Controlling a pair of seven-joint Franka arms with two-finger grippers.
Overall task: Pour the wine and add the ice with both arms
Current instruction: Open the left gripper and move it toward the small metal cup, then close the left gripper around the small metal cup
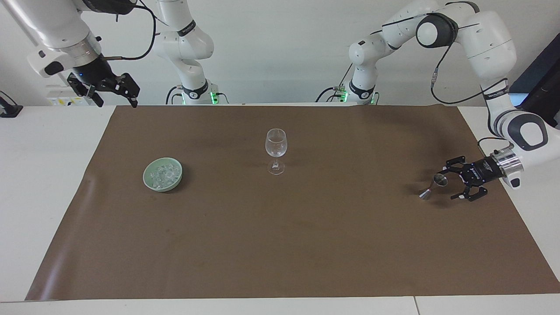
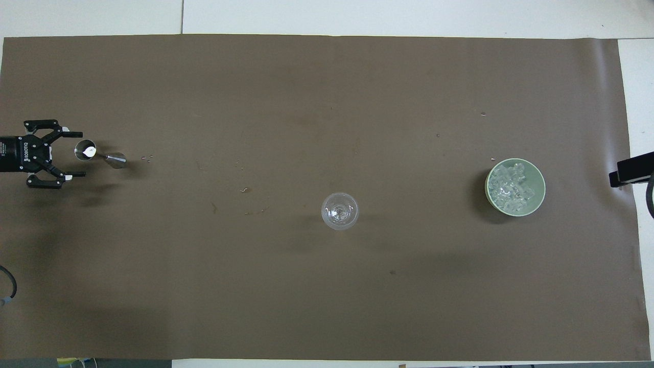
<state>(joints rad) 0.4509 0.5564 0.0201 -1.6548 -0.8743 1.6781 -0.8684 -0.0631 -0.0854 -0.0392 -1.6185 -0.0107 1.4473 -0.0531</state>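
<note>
Left pincer (image 1: 453, 183) spread wide, low over the brown mat (image 1: 280, 245) with the steel jigger (image 1: 434, 184) just beside its tips, probably lining up a side grab. Right pincer (image 1: 114, 92) open too, parked high, ice (image 1: 164, 174) heaped in the green bowl (image 1: 151, 183) well away from it. Wine glass (image 1: 275, 148) upright mid-tabletop. Hard to tell whether the jigger holds any wine.

Lettering, legible: one item. White brand name "ROBOTIQ" printed on the black body of the left gripper (image 2: 76, 155), seen in the overhead view, reading sideways along the body.

Lettering, present but unreadable: small white print on dark bands round the right arm (image 1: 187, 27) and the left arm (image 1: 494, 92), facing view.

No other text, numbers or signs can be read.
</note>
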